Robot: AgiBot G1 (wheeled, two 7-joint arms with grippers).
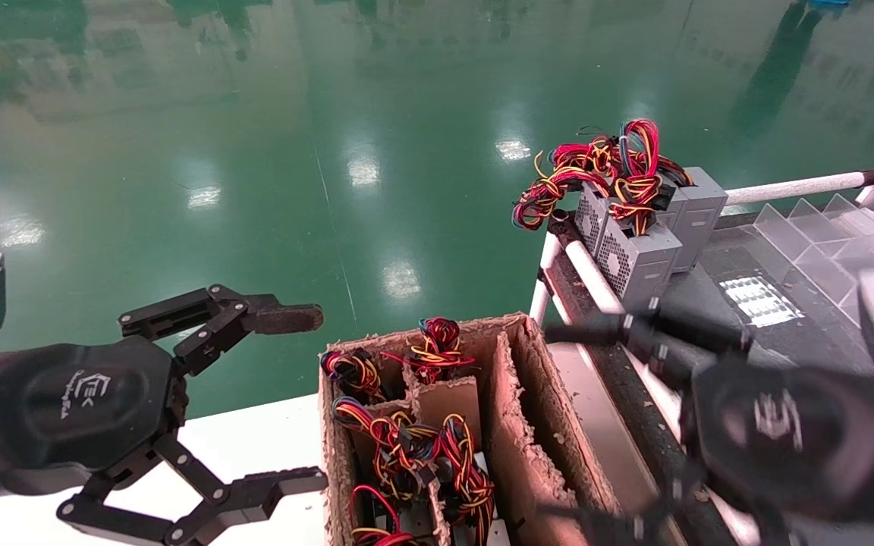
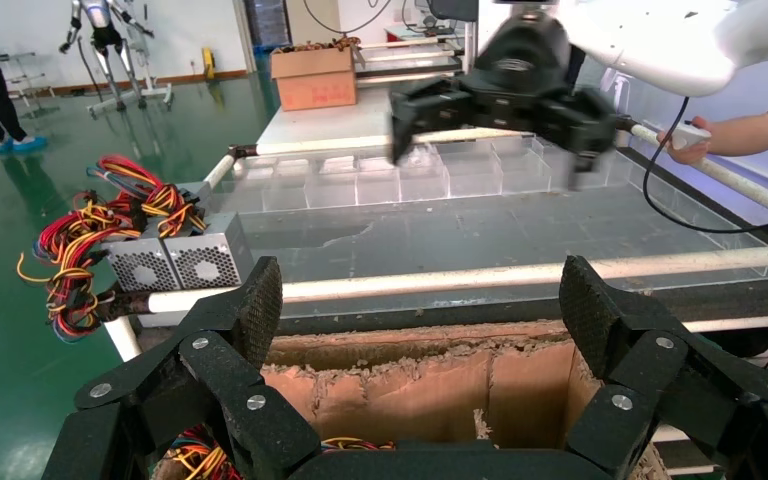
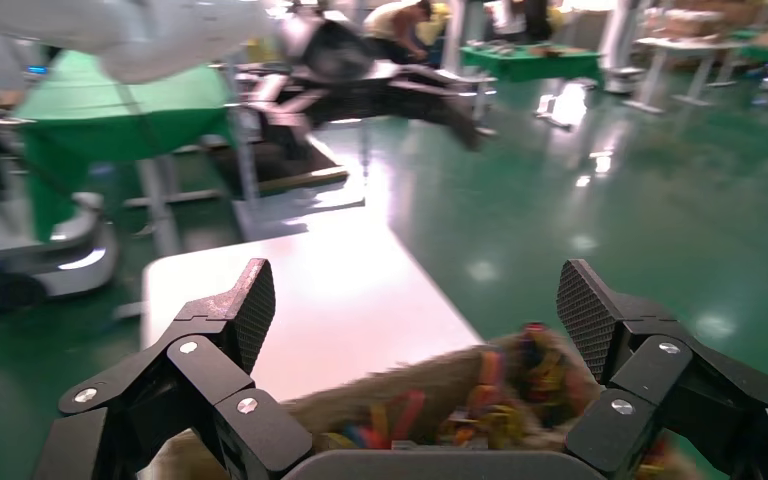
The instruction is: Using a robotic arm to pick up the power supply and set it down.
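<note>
White logo on left pincer (image 1: 308, 398)

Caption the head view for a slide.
Both open grippers, left and right, flank the carton; several power supplies sit beyond.

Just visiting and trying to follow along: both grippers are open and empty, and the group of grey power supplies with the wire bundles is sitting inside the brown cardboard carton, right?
Not quite. The group of power supplies sits outside the cardboard carton, on the corner of the railed cart, as the head view shows. The rest holds: left gripper and right gripper are both open and empty.
</note>
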